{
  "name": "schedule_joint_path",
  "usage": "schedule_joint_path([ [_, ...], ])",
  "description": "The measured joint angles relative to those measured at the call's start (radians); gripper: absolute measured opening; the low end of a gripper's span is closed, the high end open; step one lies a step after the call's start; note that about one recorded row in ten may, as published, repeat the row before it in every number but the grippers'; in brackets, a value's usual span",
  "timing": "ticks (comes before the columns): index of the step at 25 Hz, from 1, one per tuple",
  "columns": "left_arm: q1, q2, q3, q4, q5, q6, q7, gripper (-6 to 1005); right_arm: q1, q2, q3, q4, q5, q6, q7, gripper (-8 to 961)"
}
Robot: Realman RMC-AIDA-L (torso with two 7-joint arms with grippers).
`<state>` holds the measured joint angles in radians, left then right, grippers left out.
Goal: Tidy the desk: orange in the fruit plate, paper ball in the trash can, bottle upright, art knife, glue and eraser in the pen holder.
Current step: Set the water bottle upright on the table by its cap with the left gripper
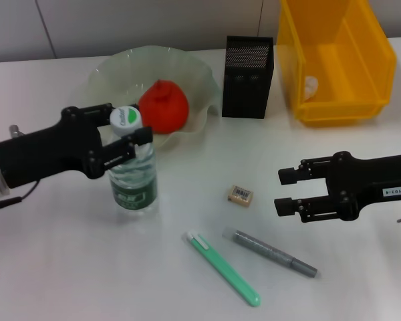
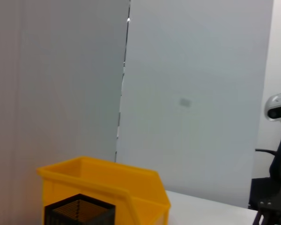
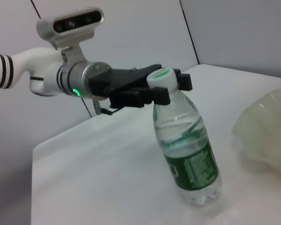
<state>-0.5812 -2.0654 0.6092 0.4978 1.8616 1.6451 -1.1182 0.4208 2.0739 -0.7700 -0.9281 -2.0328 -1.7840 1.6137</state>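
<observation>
The clear bottle (image 1: 134, 175) (image 3: 189, 154) stands upright on the table, and my left gripper (image 1: 127, 127) (image 3: 166, 86) is shut on its neck just under the white cap. The orange (image 1: 164, 107) lies in the pale green fruit plate (image 1: 200, 77) (image 3: 267, 126). A white paper ball (image 1: 311, 85) rests inside the yellow trash can (image 1: 337, 60) (image 2: 107, 187). On the table lie the beige eraser (image 1: 240, 194), the green art knife (image 1: 224, 269) and the grey glue stick (image 1: 271, 253). My right gripper (image 1: 284, 190) hovers open to the right of the eraser, holding nothing.
The black mesh pen holder (image 1: 248, 67) (image 2: 79, 213) stands between the fruit plate and the trash can at the back. The fruit plate's rim sits close behind the bottle. White table surface extends in front of the knife and glue.
</observation>
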Motion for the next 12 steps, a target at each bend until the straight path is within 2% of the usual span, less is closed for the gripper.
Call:
schedule_joint_path([
  [12, 0.036, 0.006, -0.015, 0.094, -0.001, -0.009, -0.07, 437, 0.007, 0.0, -0.003, 0.005, 0.003, 0.003, 0.0, 666],
])
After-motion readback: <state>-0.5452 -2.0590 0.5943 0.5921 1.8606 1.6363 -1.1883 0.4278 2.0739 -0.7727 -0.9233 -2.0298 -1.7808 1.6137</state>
